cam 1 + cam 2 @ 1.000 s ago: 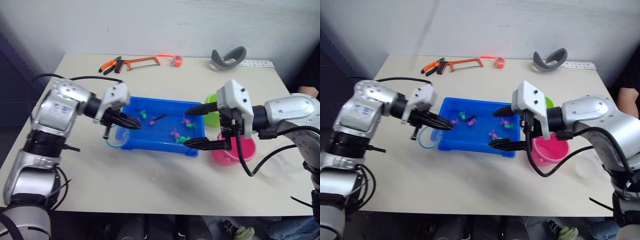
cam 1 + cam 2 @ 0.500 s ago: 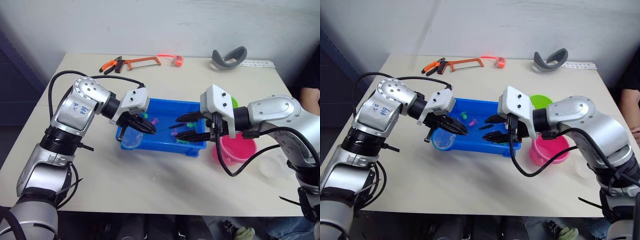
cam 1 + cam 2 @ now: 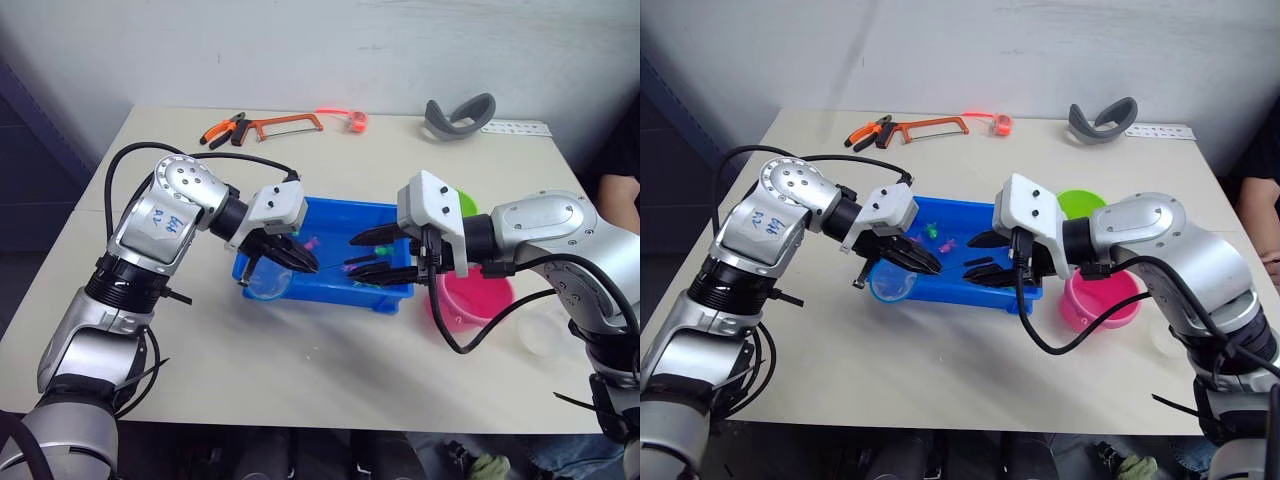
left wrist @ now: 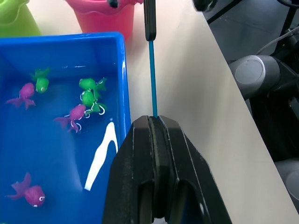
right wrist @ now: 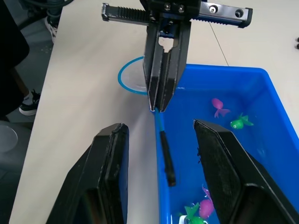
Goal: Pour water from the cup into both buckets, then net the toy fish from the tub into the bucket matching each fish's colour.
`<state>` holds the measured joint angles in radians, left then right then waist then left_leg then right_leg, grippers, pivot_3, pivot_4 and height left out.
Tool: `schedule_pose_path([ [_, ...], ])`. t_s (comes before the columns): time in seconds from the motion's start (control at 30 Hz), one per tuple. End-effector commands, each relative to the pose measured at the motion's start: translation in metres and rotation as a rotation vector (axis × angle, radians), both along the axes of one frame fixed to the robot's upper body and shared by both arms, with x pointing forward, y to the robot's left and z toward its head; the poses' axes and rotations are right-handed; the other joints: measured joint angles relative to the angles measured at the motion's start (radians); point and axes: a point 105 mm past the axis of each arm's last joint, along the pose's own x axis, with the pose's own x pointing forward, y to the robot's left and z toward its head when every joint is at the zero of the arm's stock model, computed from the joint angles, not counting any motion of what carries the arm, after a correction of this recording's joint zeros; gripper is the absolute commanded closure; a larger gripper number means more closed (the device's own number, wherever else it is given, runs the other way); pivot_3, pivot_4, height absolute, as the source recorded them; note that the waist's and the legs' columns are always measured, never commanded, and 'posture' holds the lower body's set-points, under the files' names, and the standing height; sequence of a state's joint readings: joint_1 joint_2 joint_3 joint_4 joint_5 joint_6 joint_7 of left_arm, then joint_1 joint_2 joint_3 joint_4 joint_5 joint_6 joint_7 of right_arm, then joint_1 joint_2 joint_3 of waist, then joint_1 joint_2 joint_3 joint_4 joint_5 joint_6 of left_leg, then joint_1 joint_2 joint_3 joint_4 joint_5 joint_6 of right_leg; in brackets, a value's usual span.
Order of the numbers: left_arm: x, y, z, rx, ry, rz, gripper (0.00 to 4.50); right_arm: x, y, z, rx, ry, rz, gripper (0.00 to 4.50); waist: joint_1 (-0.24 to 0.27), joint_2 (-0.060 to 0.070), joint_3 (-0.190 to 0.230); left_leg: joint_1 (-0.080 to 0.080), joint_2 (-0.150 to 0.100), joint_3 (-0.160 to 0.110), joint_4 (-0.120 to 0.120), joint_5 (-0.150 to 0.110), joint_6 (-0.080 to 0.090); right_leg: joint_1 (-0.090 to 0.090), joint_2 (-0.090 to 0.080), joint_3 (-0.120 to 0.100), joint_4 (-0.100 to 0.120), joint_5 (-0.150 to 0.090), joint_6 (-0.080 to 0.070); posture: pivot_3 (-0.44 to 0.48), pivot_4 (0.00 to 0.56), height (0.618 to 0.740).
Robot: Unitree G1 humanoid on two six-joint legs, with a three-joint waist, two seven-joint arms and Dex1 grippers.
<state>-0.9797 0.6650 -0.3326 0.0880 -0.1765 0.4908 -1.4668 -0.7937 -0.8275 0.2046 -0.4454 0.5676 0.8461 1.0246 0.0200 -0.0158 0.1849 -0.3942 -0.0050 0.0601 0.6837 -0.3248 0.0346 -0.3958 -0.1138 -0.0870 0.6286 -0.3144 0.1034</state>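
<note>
My left gripper point(image 3: 300, 263) is shut on the thin handle point(image 4: 152, 70) of the net, whose light-blue hoop point(image 3: 265, 285) hangs by the front left corner of the blue tub point(image 3: 330, 296). The handle's dark end point(image 5: 164, 158) points toward my right gripper point(image 3: 362, 255), which is open over the tub with a finger on either side of the handle, not touching it. Pink fish point(image 4: 74, 113) and green fish point(image 4: 91, 85) lie in the tub. The pink bucket point(image 3: 470, 300) and green bucket point(image 3: 462, 205) stand right of the tub. The clear cup point(image 3: 545, 332) is at the far right.
At the table's back edge lie orange pliers point(image 3: 222, 130), an orange hacksaw point(image 3: 285, 124), an orange roll point(image 3: 352, 120), a grey curved band point(image 3: 457, 115) and a white strip point(image 3: 515, 127). A person's hand point(image 3: 620, 185) shows at the right edge.
My left gripper carried the net rightward to the tub's front left corner. My right gripper swung left over the tub toward the handle's end, its fingers closer together than a second ago.
</note>
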Motion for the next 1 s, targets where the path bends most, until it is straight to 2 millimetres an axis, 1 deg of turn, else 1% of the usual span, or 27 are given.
schedule_pose_path([
  [0.03, -0.004, -0.006, 0.010, -0.011, -0.044, -0.035, 4.50, -0.001, 0.004, 0.006, -0.010, -0.047, 0.025, 2.09, 0.000, 0.000, 0.000, 0.000, 0.000, 0.000, 0.000, 0.000, 0.000, 0.000, 0.000, 0.000, 0.000, 0.000, 0.000, 0.000, 0.150, 0.740],
  [0.07, -0.004, -0.007, 0.011, -0.013, -0.043, -0.035, 4.50, -0.001, 0.004, 0.005, -0.012, -0.048, 0.025, 2.09, 0.000, 0.000, 0.000, 0.000, 0.000, 0.000, 0.000, 0.000, 0.000, 0.000, 0.000, 0.000, 0.000, 0.000, 0.000, 0.000, 0.150, 0.740],
  [0.1, -0.004, -0.008, 0.012, -0.018, -0.042, -0.036, 4.50, 0.000, 0.004, 0.004, -0.018, -0.050, 0.025, 2.51, 0.000, 0.000, 0.000, 0.000, 0.000, 0.000, 0.000, 0.000, 0.000, 0.000, 0.000, 0.000, 0.000, 0.000, 0.000, 0.000, 0.150, 0.740],
  [0.13, -0.004, -0.008, 0.013, -0.023, -0.041, -0.037, 4.50, 0.000, 0.004, 0.004, -0.023, -0.054, 0.025, 2.63, 0.000, 0.000, 0.000, 0.000, 0.000, 0.000, 0.000, 0.000, 0.000, 0.000, 0.000, 0.000, 0.000, 0.000, 0.000, 0.000, 0.150, 0.740],
  [0.47, -0.005, -0.010, 0.015, -0.035, -0.038, -0.040, 4.50, 0.000, 0.003, 0.002, -0.027, -0.058, 0.022, 2.63, 0.000, 0.000, 0.000, 0.000, 0.000, 0.000, 0.000, 0.000, 0.000, 0.000, 0.001, -0.003, 0.000, 0.000, 0.000, 0.000, 0.150, 0.740],
  [0.57, -0.005, -0.011, 0.017, -0.048, -0.030, -0.042, 4.50, 0.000, 0.003, 0.002, -0.028, -0.059, 0.020, 3.44, 0.001, 0.000, 0.000, 0.000, 0.000, 0.000, 0.000, 0.000, 0.000, 0.000, 0.000, -0.004, 0.000, 0.000, 0.000, 0.000, 0.150, 0.740],
  [0.6, -0.005, -0.011, 0.018, -0.052, -0.027, -0.041, 4.50, 0.001, 0.003, 0.002, -0.028, -0.060, 0.018, 4.15, 0.001, 0.000, 0.000, 0.000, 0.000, 0.000, 0.000, 0.000, 0.000, 0.000, 0.000, -0.004, 0.000, 0.000, 0.000, 0.000, 0.150, 0.740],
  [0.63, -0.005, -0.011, 0.019, -0.055, -0.024, -0.041, 4.50, 0.001, 0.002, 0.002, -0.029, -0.063, 0.016, 4.38, 0.001, 0.000, 0.000, 0.000, 0.000, 0.000, 0.000, 0.000, 0.000, 0.000, 0.001, -0.004, 0.000, 0.000, 0.000, 0.000, 0.150, 0.740],
  [0.67, -0.005, -0.011, 0.019, -0.056, -0.022, -0.040, 4.50, 0.001, 0.002, 0.002, -0.030, -0.064, 0.014, 4.45, 0.000, 0.000, 0.000, 0.000, 0.000, 0.000, 0.000, 0.000, 0.000, 0.000, 0.001, -0.004, 0.000, 0.000, 0.000, 0.000, 0.150, 0.740],
  [0.83, -0.004, -0.009, 0.020, -0.060, -0.015, -0.034, 4.50, 0.000, 0.001, 0.002, -0.029, -0.065, 0.014, 4.45, 0.000, 0.000, 0.000, 0.000, 0.000, 0.000, 0.000, 0.000, 0.000, 0.000, 0.001, -0.005, 0.000, 0.000, 0.000, 0.000, 0.150, 0.740],
  [0.93, -0.003, -0.010, 0.024, -0.093, 0.004, -0.018, 4.50, -0.002, -0.001, 0.004, -0.020, -0.054, 0.011, 4.45, 0.001, 0.000, 0.000, 0.000, 0.000, 0.000, 0.000, 0.000, 0.000, 0.000, 0.001, -0.005, 0.000, 0.000, 0.000, 0.000, 0.150, 0.740],
  [1.0, -0.006, -0.009, 0.030, -0.142, 0.035, -0.028, 3.81, -0.004, -0.003, 0.006, 0.002, -0.029, -0.006, 4.50, 0.001, 0.000, 0.000, 0.000, 0.000, 0.000, 0.000, 0.000, 0.000, 0.000, 0.001, -0.006, 0.000, 0.000, 0.000, 0.000, 0.150, 0.740],
])
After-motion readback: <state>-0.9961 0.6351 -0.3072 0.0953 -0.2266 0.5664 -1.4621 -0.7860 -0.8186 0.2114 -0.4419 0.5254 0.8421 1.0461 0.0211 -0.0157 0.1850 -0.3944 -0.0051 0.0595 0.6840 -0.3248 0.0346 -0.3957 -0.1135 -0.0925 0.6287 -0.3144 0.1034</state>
